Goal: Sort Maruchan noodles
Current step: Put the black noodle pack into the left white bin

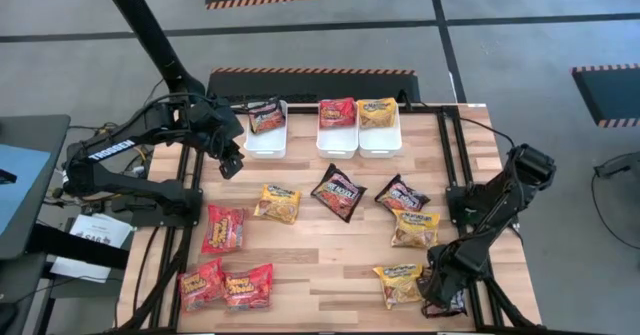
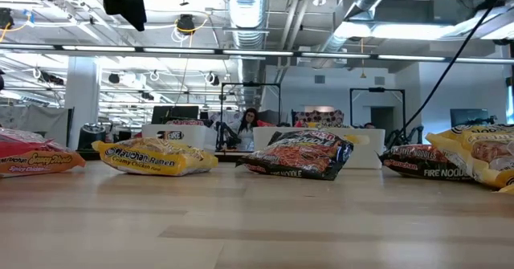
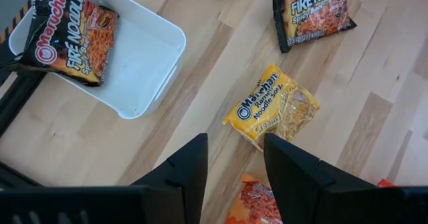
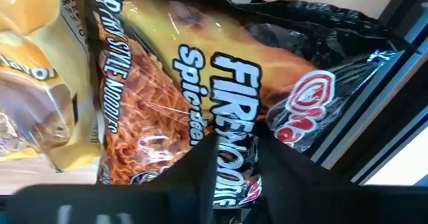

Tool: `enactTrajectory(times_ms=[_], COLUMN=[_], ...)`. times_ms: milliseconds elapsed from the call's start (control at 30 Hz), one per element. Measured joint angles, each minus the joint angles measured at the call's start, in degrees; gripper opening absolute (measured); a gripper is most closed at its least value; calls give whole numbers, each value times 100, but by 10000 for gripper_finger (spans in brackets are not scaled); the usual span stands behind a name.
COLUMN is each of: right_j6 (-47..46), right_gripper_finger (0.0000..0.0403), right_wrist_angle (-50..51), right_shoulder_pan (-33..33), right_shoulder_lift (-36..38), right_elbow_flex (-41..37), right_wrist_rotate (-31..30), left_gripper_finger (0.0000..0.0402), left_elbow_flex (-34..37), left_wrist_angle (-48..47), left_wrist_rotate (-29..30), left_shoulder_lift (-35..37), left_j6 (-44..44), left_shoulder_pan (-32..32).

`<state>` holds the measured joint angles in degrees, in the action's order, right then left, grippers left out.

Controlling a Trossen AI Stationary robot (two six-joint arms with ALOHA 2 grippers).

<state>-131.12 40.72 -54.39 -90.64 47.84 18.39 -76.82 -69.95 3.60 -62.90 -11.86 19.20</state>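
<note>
We see the right end effector [image 4: 234, 160] pinching a black Fire Noodle packet [image 4: 221, 110] at the bench [image 1: 330, 260] corner, while the left end effector [image 3: 234, 164], fingers spread and empty, hovers beside the left white bin [image 1: 266, 140].

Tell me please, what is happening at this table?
Two robot arms are sorting noodle packets into three white bins by color. The left gripper hovers open near the bin holding a black packet. The right gripper is low at the table's near right corner, on a black Fire Noodle packet.
</note>
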Motion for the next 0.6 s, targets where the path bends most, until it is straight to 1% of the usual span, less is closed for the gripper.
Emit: enactTrajectory(times_ms=[133, 233, 267, 433, 600], right_j6=[16, 210, 292, 507, 551], right_gripper_finger=[69, 23, 14, 7, 4], right_wrist_angle=[-52, -70, -71, -29, 485], right_shoulder_pan=[111, 170, 182, 247, 239], right_shoulder_lift=[-18, -27, -27, -32, -88], right_elbow_flex=[-9, -14, -14, 2, 472], right_wrist_rotate=[-41, -73, -72, 40, -35], left_gripper_finger=[132, 132, 132, 132, 132], left_elbow_flex=[0, 0, 0, 0, 0], left_wrist_angle=[0, 0, 0, 0, 0], left_wrist_rotate=[0, 0, 0, 0, 0], left_shoulder_lift=[0, -1, -1, -1, 0], left_j6=[0, 1, 0, 2, 58], left_shoulder_pan=[0, 0, 0, 0, 0])
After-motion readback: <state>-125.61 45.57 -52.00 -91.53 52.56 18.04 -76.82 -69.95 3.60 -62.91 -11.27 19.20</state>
